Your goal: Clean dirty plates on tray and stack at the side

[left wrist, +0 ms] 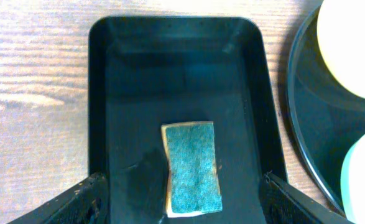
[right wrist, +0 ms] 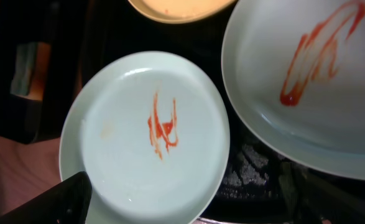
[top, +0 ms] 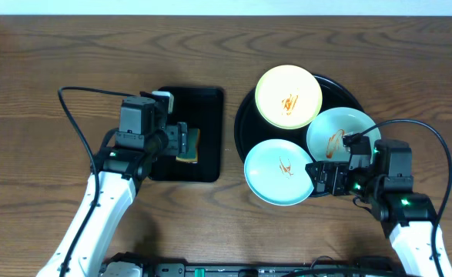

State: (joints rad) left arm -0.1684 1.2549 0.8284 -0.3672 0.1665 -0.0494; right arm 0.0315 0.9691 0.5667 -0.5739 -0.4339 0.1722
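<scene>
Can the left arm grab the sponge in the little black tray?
Probably yes. The left gripper hangs open right above the sponge, and nothing lies on top of the sponge or beside it in the rectangular tray.

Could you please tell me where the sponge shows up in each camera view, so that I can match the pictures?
Overhead: the sponge lies left of centre, in the near part of the rectangular black tray.
Left wrist: bottom centre, green face up.
Right wrist: a small piece at the left edge, seen from the side.
Shared landmark: the rectangular black tray beneath it.
</scene>
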